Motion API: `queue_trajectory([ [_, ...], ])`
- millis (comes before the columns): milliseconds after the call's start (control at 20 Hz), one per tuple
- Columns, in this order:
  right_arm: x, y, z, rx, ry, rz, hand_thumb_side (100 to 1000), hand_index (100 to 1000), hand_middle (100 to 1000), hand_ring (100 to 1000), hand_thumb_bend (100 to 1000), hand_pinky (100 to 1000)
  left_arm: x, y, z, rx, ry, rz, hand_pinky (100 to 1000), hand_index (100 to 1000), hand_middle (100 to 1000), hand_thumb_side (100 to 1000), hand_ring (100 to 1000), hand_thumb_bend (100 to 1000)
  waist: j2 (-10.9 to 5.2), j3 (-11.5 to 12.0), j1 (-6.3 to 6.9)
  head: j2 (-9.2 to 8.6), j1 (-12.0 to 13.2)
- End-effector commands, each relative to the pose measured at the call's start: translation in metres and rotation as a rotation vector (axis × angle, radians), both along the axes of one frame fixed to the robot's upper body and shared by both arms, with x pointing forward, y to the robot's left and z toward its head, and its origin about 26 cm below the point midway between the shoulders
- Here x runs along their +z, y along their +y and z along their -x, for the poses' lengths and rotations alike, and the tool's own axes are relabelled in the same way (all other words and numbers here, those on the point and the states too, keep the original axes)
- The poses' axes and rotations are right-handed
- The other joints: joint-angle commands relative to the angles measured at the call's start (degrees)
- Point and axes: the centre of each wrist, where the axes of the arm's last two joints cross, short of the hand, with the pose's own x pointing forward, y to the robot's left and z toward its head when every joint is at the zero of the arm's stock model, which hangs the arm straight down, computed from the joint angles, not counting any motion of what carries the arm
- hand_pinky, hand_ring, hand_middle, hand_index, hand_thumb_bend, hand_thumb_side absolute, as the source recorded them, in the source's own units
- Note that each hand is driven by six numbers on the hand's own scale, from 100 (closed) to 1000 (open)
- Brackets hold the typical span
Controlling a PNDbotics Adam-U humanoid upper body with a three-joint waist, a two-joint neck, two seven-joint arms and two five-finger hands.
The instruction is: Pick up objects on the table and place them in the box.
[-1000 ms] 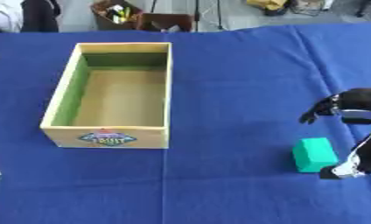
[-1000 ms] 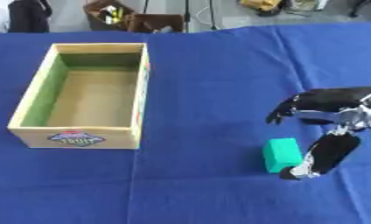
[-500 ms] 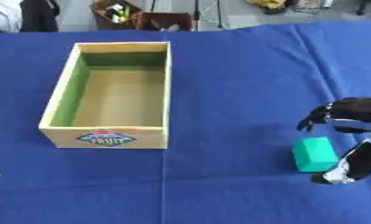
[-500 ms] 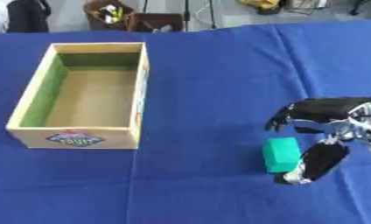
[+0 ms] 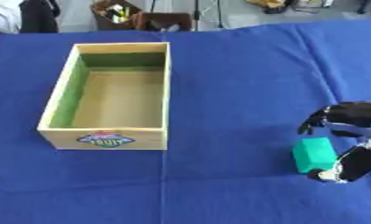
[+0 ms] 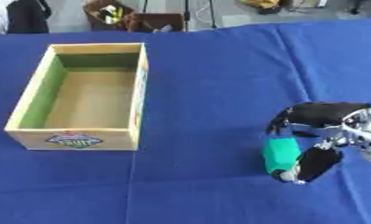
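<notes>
Where a second ago the right hand (image 6: pixel 319 135) hung above and beside the green block (image 6: pixel 281 153) with its fingers clear of it, it has now come down around the block: the curled fingers arch over the block's far edge and the thumb sits at its near right corner, but the hand has not yet closed on the block. The block has stayed at the same spot on the blue tablecloth (image 5: pixel 242 65), low on the right side, still resting on the cloth.

The right arm enters from the right edge, the hand bent inward toward the block.

The wooden box (image 5: pixel 110 98) stands well apart to the left, open, with green inner walls, a bare brown floor and a diamond-shaped label on its near face. Blue cloth lies bare between box and block. The left hand shows in neither view.
</notes>
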Motion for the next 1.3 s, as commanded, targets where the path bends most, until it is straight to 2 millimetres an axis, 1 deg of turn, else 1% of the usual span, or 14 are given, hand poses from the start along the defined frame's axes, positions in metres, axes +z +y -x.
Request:
queue_trajectory([
  [50, 0.003, -0.006, -0.002, -0.028, -0.016, 0.029, 486, 885, 762, 899, 371, 884, 0.009, -0.001, 0.002, -0.01, -0.031, -0.016, 511, 794, 863, 951, 715, 100, -0.74, 0.0, -0.08, -0.59, -0.2],
  [450, -0.003, -0.013, -0.006, -0.051, 0.019, 0.038, 437, 896, 774, 899, 354, 885, 0.009, -0.002, 0.002, -0.013, -0.031, -0.018, 510, 794, 864, 948, 717, 100, -0.35, 0.0, 0.17, -0.64, -0.3],
  [750, -0.006, -0.019, -0.011, -0.078, 0.024, 0.068, 424, 906, 786, 905, 336, 884, 0.008, -0.002, 0.002, -0.016, -0.029, -0.018, 509, 794, 865, 950, 717, 100, -0.05, 0.1, 0.27, -0.92, -0.4],
  [900, -0.008, -0.02, -0.013, -0.079, 0.025, 0.07, 423, 889, 766, 898, 332, 880, 0.008, -0.003, 0.002, -0.017, -0.028, -0.018, 509, 794, 865, 952, 717, 100, 0.12, 0.1, 0.32, -0.99, -0.5],
  [950, -0.008, -0.02, -0.013, -0.078, 0.021, 0.065, 421, 849, 723, 886, 309, 872, 0.008, -0.003, 0.002, -0.017, -0.028, -0.018, 509, 794, 866, 952, 718, 100, 0.15, 0.1, 0.33, -0.99, -0.6],
  [1000, -0.007, -0.02, -0.013, -0.076, 0.01, 0.057, 421, 830, 704, 880, 301, 868, 0.008, -0.003, 0.002, -0.017, -0.028, -0.018, 509, 794, 866, 952, 718, 100, 0.18, 0.2, 0.36, -0.97, -0.6],
  [1050, -0.006, -0.019, -0.013, -0.075, -0.003, 0.047, 421, 788, 662, 868, 287, 861, 0.008, -0.002, 0.002, -0.016, -0.028, -0.018, 509, 794, 866, 952, 718, 100, 0.19, 0.2, 0.37, -0.95, -0.6],
  [1150, -0.004, -0.018, -0.013, -0.071, -0.04, 0.026, 422, 731, 613, 853, 266, 848, 0.008, -0.002, 0.002, -0.015, -0.027, -0.018, 509, 794, 866, 953, 718, 100, 0.2, 0.2, 0.37, -0.88, -0.6],
  [1200, -0.003, -0.017, -0.013, -0.071, -0.06, 0.015, 415, 684, 581, 839, 223, 836, 0.008, -0.002, 0.002, -0.015, -0.027, -0.018, 509, 794, 866, 953, 718, 100, 0.2, 0.2, 0.35, -0.87, -0.6],
  [1300, -0.001, -0.016, -0.012, -0.07, -0.099, -0.008, 401, 623, 533, 819, 213, 823, 0.008, -0.002, 0.002, -0.015, -0.026, -0.018, 509, 794, 867, 954, 718, 100, 0.21, 0.1, 0.31, -0.85, -0.5],
])
